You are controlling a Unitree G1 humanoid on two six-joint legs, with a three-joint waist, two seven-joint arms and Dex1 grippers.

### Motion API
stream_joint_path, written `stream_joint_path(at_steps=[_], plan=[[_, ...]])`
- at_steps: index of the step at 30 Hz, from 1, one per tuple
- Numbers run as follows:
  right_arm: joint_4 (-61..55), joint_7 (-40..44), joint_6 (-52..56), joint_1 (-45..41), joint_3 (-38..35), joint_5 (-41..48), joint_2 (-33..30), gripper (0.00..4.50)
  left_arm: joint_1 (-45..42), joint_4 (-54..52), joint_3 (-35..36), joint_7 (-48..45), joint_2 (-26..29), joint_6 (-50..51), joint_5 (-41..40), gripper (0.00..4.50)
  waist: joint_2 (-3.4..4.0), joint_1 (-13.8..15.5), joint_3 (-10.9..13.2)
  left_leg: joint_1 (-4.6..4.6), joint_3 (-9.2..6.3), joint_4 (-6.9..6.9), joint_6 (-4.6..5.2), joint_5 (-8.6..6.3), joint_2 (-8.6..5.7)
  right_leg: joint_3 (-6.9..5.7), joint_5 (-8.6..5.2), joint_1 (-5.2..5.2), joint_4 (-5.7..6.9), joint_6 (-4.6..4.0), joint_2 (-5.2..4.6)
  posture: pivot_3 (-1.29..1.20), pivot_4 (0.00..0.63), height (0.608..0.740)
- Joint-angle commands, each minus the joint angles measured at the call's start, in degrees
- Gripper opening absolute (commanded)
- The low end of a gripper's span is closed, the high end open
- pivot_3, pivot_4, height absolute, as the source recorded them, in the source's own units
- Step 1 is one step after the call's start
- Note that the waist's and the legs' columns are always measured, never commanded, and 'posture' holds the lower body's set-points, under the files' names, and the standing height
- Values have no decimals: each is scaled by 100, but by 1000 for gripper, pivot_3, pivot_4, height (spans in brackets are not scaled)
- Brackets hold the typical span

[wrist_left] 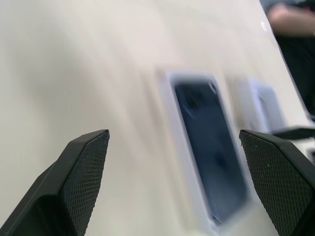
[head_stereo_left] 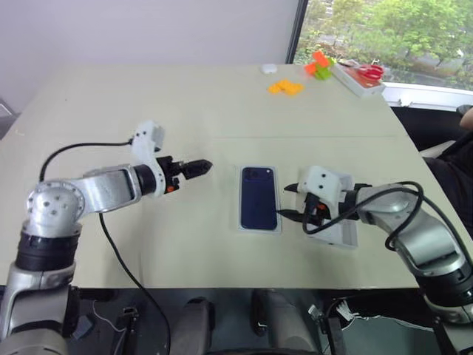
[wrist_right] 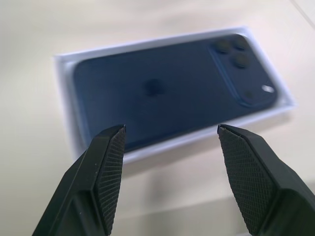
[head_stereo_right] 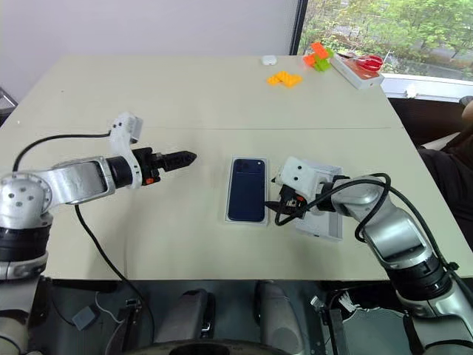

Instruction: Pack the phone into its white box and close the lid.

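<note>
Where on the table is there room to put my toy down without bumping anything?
The table is bare along its far left side, behind the left gripper, and across the middle strip between the phone in the white box and the orange pieces. It is crowded around the phone, where the right gripper hovers over the lid.

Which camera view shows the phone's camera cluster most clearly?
The right wrist view: there the phone lies in the white box and its camera cluster is close, with separate lenses visible. The left wrist view shows the cluster blurred. In both eye views it is small, at the phone's far end.
</note>
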Motion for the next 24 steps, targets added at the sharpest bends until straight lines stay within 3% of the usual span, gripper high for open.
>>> stream_joint_path(at_steps=[1,4,5,8,11,12,17,20,23,24], plan=[[89,-121,-125,-105,-26,-121,14,3143,445,-563,-486,-919,396,-91,1364,4454,1,-1,-1,1,4,-1,0,0,0,3,0,0,0,0,0,0,150,726],[114,-132,-170,-112,-9,-153,14,3143,744,-646,-569,-1400,413,-151,1871,4454,-1,-2,1,0,10,-1,2,-1,1,7,-1,-3,0,1,2,0,150,726],[128,-138,-187,-114,-10,-166,13,2882,797,-651,-543,-1505,349,-157,1944,4492,-1,-1,1,0,10,0,3,-1,2,6,-1,-3,0,2,2,0,150,726],[182,-178,-148,-120,-92,-141,20,1925,905,-749,-568,-1778,223,-231,2345,4500,-1,-2,1,0,9,0,6,-3,3,6,-10,-2,0,16,2,0,150,726],[148,-238,-127,-121,-138,-172,-20,266,988,-899,-759,-2094,263,-343,2976,4500,-1,-18,1,0,10,0,9,-5,4,7,-7,-3,0,14,2,0,150,726],[140,-301,-105,-143,-158,-206,-18,117,1015,-945,-811,-2224,267,-403,3162,4500,-1,-28,1,0,10,0,10,-5,5,7,-7,-3,0,14,3,0,150,726],[61,-283,462,-277,-395,209,62,117,1113,-982,-900,-2669,134,-593,3820,4500,-1,-76,1,1,11,0,10,-5,7,7,-6,-5,3,14,5,0,150,726],[-11,-267,631,-275,-448,309,3,1006,1158,-986,-801,-2933,-55,-721,3989,4500,-1,-107,0,1,9,0,10,-5,8,7,-4,-3,4,18,6,0,150,726],[-129,-277,635,-189,-431,298,-91,2410,1197,-1031,-803,-3144,-98,-831,4258,4500,-1,-122,1,0,10,0,12,-7,8,7,1,-5,3,25,5,0,150,726],[-157,-303,676,-176,-434,293,-106,2410,1209,-1023,-816,-3194,-108,-852,4353,4500,-1,-129,1,0,10,0,13,-7,8,7,1,-5,4,26,5,0,150,726]])
